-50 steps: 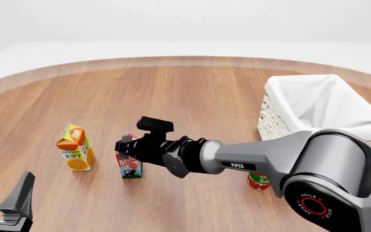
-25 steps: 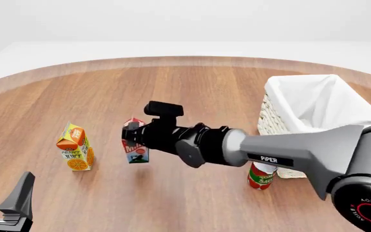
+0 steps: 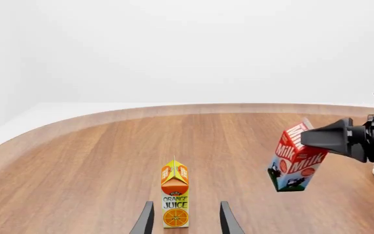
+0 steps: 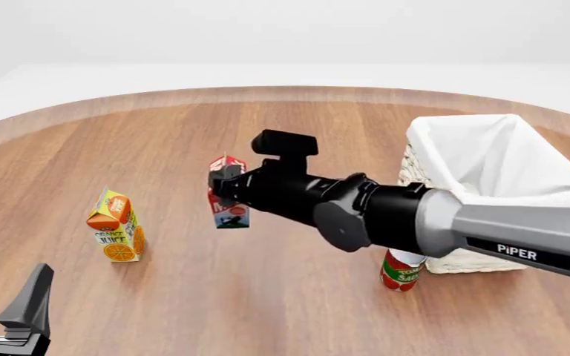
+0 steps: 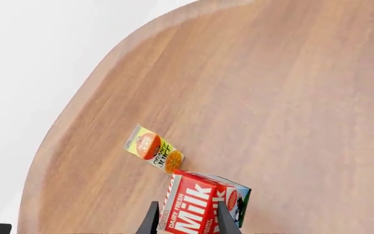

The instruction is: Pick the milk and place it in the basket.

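The milk (image 4: pixel 229 191), a small red carton with white lettering, hangs tilted in the air above the wooden table, left of the basket (image 4: pixel 491 174). My right gripper (image 4: pixel 225 185) is shut on the milk; the carton (image 5: pixel 200 206) fills the space between its fingers in the right wrist view, and the left wrist view shows the milk (image 3: pixel 295 158) held clear of the table. The basket is off-white wicker with a white cloth lining, at the right. My left gripper (image 3: pixel 183 218) stands open low at the near left, holding nothing, facing the juice carton (image 3: pixel 175 193).
An orange-and-yellow juice carton (image 4: pixel 116 225) stands upright on the table at the left. A red can (image 4: pixel 400 270) stands just in front of the basket, under my right arm. The round wooden table (image 4: pixel 285 311) curves away at the back.
My right gripper has lifted the milk off the table and carried it up and to the right, toward the basket. The left gripper has stayed put.
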